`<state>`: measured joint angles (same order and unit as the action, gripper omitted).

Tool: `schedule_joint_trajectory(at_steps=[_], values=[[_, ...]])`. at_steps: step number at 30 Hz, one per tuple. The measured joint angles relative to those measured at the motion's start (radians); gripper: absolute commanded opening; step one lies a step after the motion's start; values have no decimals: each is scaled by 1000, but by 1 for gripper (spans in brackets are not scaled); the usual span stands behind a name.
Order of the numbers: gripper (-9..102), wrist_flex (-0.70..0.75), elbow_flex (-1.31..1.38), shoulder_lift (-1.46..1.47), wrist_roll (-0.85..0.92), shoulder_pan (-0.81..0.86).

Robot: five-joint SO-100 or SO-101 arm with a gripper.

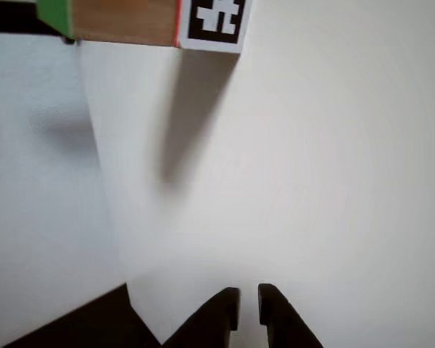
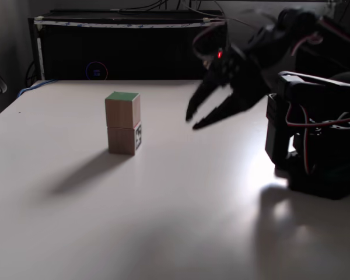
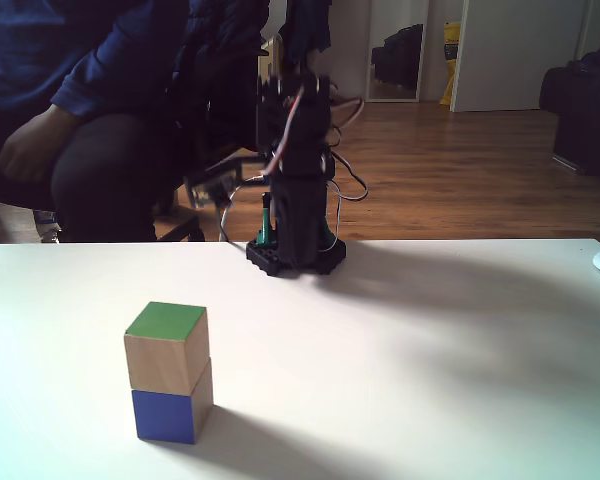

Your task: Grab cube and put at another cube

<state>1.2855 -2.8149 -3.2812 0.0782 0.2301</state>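
both fixed views show the cube [image 2: 122, 109] stacked squarely on another cube [image 2: 125, 140], green face up, on the white surface [image 2: 181, 210]. the claw [image 2: 192, 120] hangs in the air to the right of the stack — well apart from it, jaws nearly shut, holding nothing.

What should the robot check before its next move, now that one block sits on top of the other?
1. Wooden cube rests on the marker cube: ok.
2. Stack upright, sides roughly flush: ok.
3. Gripper empty, jaws nearly shut: ok.
4. Gripper clear of the stack, off to its right in a fixed view: ok.
5. Table bare between gripper and stack: ok.
6. Person's hand kept behind the table: ok.
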Motion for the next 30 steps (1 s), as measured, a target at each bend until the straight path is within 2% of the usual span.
schedule_joint_trajectory(at_steps=[8, 30], values=[[0, -61, -161, 3, -67, -51], [0, 0, -175, 2, -18, -81]])
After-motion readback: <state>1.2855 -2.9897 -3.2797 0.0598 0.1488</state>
